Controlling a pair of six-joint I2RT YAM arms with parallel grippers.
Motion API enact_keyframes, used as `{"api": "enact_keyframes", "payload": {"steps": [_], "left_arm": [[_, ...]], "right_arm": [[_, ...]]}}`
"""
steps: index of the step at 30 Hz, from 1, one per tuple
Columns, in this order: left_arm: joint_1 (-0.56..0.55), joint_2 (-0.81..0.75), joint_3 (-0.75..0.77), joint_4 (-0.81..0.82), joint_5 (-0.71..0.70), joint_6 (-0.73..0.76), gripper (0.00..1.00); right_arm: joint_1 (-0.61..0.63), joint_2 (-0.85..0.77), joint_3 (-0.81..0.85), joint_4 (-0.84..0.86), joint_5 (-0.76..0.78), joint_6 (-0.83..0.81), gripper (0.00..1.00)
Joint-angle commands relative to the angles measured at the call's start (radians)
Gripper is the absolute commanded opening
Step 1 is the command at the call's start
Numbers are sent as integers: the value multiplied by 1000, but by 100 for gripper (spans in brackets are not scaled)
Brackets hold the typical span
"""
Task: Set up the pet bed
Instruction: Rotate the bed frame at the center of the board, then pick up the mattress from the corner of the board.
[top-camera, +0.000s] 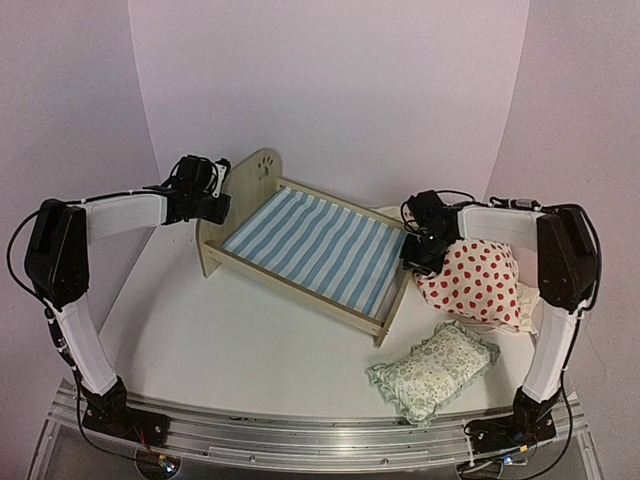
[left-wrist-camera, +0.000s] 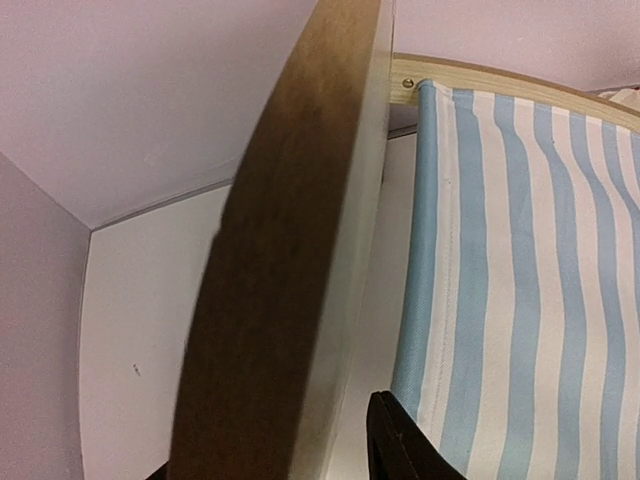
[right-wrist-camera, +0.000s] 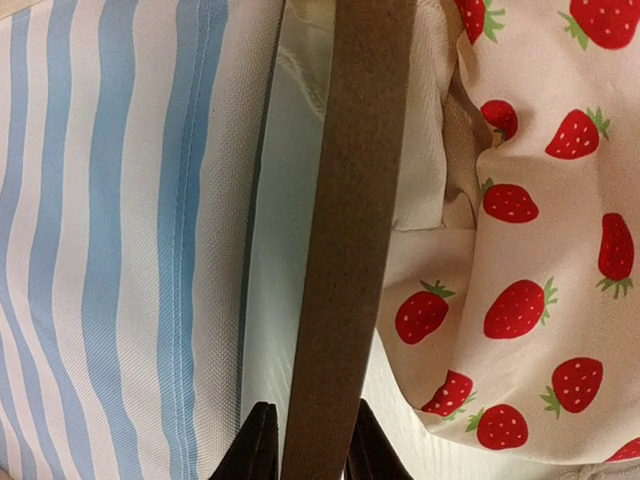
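The pet bed (top-camera: 310, 245) is a light-wood frame with a blue-and-white striped base, standing slantwise in the middle of the table. My left gripper (top-camera: 215, 208) straddles its arched headboard (left-wrist-camera: 280, 280) from the left. One dark finger (left-wrist-camera: 400, 445) shows on the fabric side, a thin gap away from the wood, so the left gripper (left-wrist-camera: 275, 440) is open. My right gripper (top-camera: 412, 255) is at the low footboard (right-wrist-camera: 350, 250). The right gripper (right-wrist-camera: 312, 415) is shut on that board, with both fingers (right-wrist-camera: 258, 445) pressed against its faces.
A cream cushion with red strawberries (top-camera: 480, 280) lies bunched against the outside of the footboard, under my right arm; it also fills the right side of the right wrist view (right-wrist-camera: 530, 250). A small green floral frilled pillow (top-camera: 432, 370) lies near the front right.
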Motion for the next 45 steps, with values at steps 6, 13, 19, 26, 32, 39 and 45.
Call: {"api": "enact_keyframes", "payload": {"steps": [6, 13, 19, 26, 32, 39, 45], "left_arm": [[-4, -158, -171, -17, -101, -173, 36], [-3, -218, -243, -31, -153, -272, 31], [-3, -245, -268, -15, -179, -308, 34], [-4, -296, -266, 0, -151, -305, 62], [-5, -335, -268, -7, -126, -293, 87], [-8, -406, -279, -78, -119, -307, 93], [-39, -487, -314, -154, -136, -337, 94]], "right_arm": [[22, 308, 301, 84, -222, -137, 18], [23, 476, 522, 86, -268, -138, 26], [22, 439, 531, 79, -249, -177, 58], [18, 222, 386, 59, -89, -274, 89], [11, 36, 258, 20, 89, -319, 98], [-3, -103, 105, -86, 342, -342, 98], [-82, -204, -58, -134, 402, -304, 98]]}}
